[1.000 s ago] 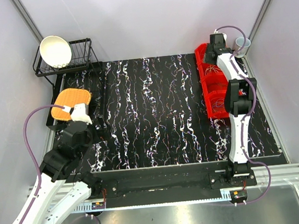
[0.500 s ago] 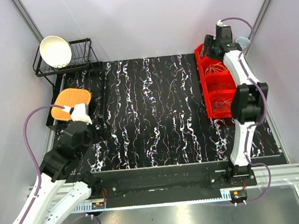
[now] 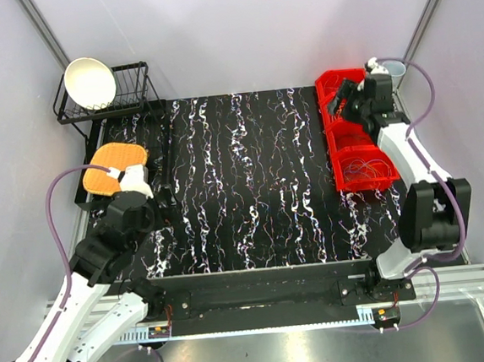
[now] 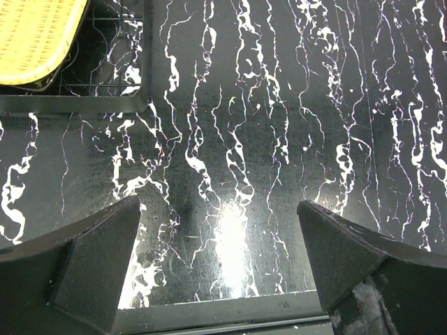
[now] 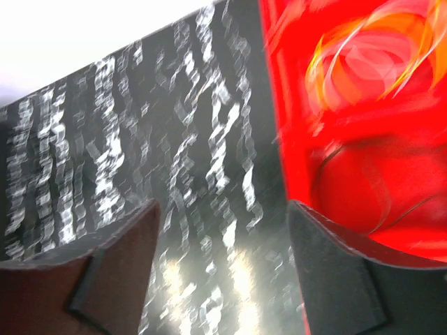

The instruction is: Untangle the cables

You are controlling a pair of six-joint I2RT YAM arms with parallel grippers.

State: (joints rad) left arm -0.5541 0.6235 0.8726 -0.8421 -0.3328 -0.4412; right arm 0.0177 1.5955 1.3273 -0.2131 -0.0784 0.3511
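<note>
The cables are thin wire loops lying in the compartments of a red bin [image 3: 343,148] at the mat's back right. In the top view a purple-and-dark bundle of cables [image 3: 365,169] shows in the nearest compartment. The blurred right wrist view shows orange and yellow loops [image 5: 370,52] in one compartment and a dark loop [image 5: 363,188] in the one beside it. My right gripper [image 3: 338,105] [image 5: 223,272] hovers open over the bin's left rim, with nothing between its fingers. Open and empty too, my left gripper [image 3: 161,207] [image 4: 220,265] hovers over the mat's left side.
A black dish rack [image 3: 128,89] with a white bowl [image 3: 89,82] stands at the back left. An orange woven pad [image 3: 113,165] [image 4: 35,31] lies on a black wire tray beside my left arm. A pale cup [image 3: 394,69] sits to the right of the bin's far end. Walls close in on both sides.
The right arm has swung out to the right, its gripper pulling back from the far compartment to the bin's left rim and opening wider. The left arm shifted only slightly.
</note>
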